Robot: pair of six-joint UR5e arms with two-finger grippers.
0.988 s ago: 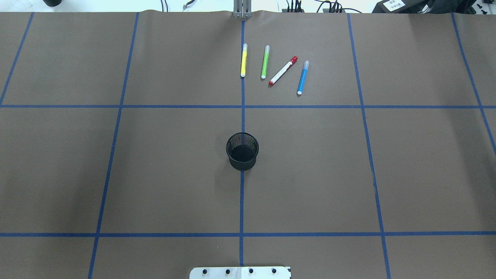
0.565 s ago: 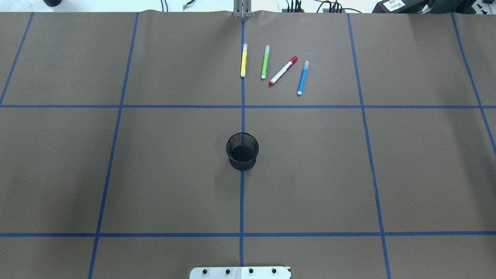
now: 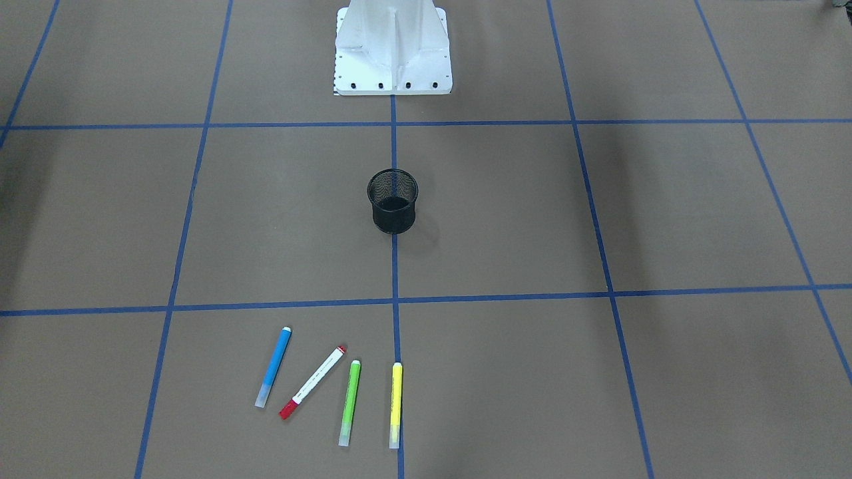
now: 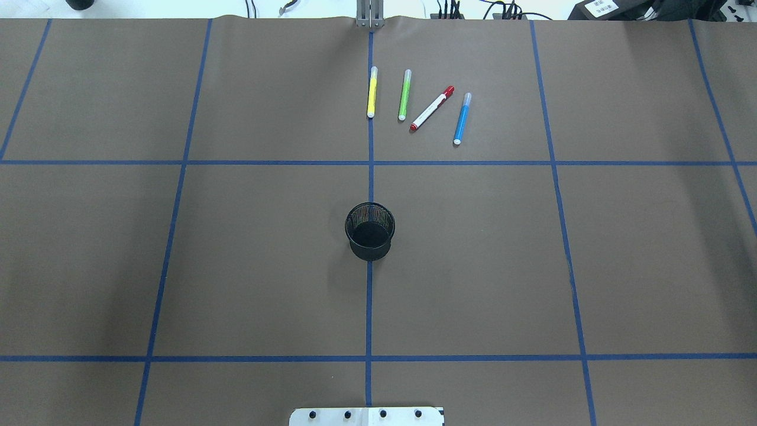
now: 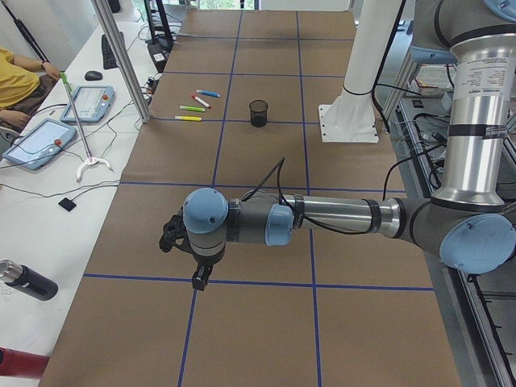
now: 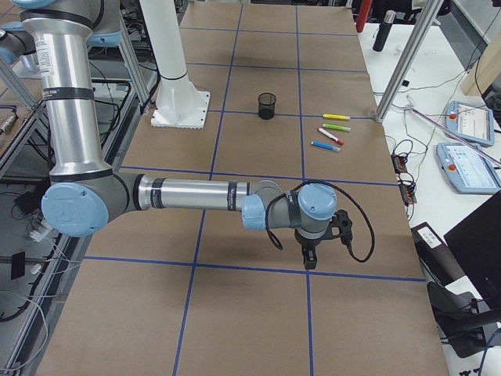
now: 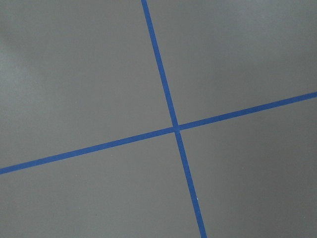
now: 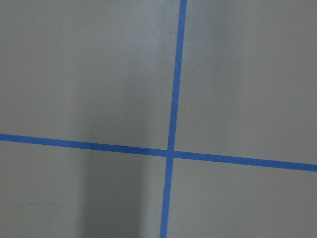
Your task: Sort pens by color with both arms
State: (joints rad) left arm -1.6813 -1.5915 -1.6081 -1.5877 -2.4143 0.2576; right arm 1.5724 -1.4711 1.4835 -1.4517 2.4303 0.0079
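The left hand (image 5: 198, 276) hangs above the brown surface (image 5: 258, 330) at the lower left of the left-side view, touching nothing. I cannot tell whether its fingers are apart or together. The same holds for the right hand (image 6: 309, 258), at the lower middle of the right-side view. At the upper centre of the overhead view, well apart from both hands, lie the yellow pen (image 4: 372, 92), green pen (image 4: 404, 94), red-capped white pen (image 4: 432, 108) and blue pen (image 4: 462, 118), above the black mesh cup (image 4: 370, 232).

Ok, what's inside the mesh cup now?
Nothing visible: the mesh cup shows only its dark floor from overhead. The yellow pen, green pen, red-capped pen and blue pen lie on the table. The inner wall nearest the camera is hidden.
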